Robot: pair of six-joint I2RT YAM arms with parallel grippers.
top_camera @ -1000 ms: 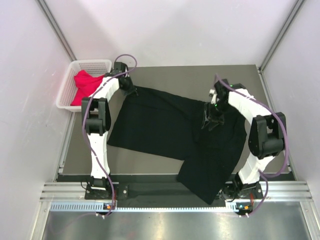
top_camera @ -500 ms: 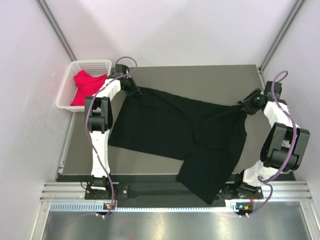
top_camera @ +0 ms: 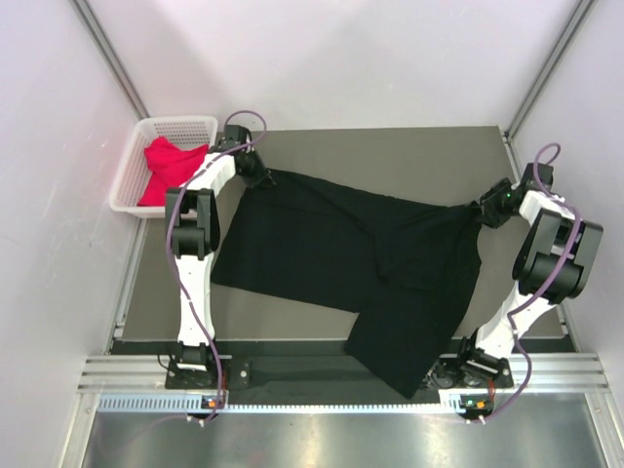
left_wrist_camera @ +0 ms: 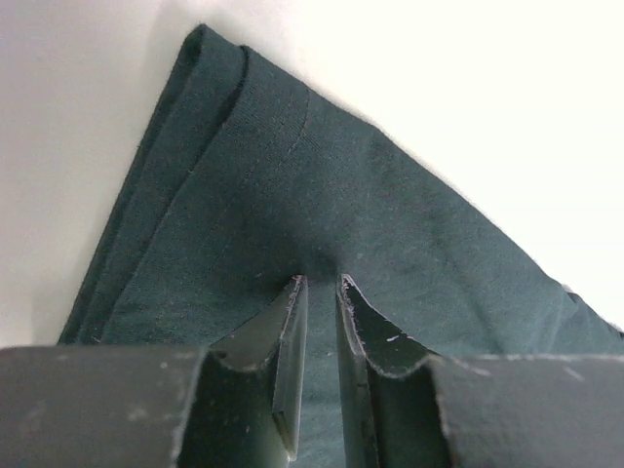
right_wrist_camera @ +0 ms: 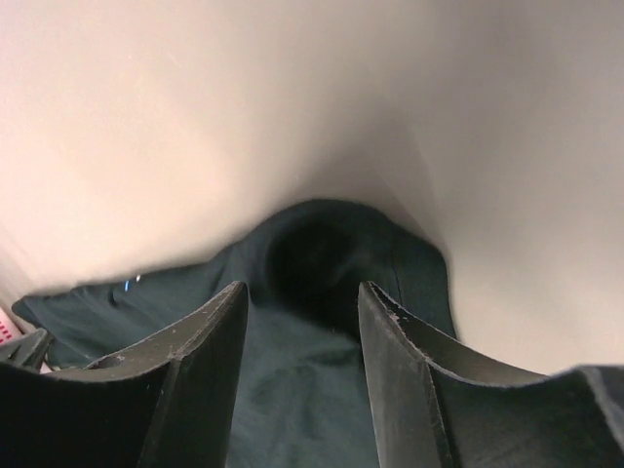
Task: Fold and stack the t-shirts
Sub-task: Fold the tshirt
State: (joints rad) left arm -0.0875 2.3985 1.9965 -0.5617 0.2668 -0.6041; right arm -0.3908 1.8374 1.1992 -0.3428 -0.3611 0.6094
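Note:
The black t-shirt lies spread across the dark table, its lower part hanging toward the near edge. My left gripper sits at the shirt's far left corner. In the left wrist view its jaws stand nearly together, just over the black cloth, pinching nothing. My right gripper is low at the shirt's right corner. In the right wrist view it is open, jaws wide apart, with the cloth lying loose under them. The red-pink t-shirt lies crumpled in the basket.
A white lattice basket stands off the table's far left corner, against the left wall. Bare table shows behind the shirt and along its left side. Side walls run close to both arms.
The right gripper has swung from the shirt's middle out to its right edge, and its jaws have spread. The left gripper has stayed put.

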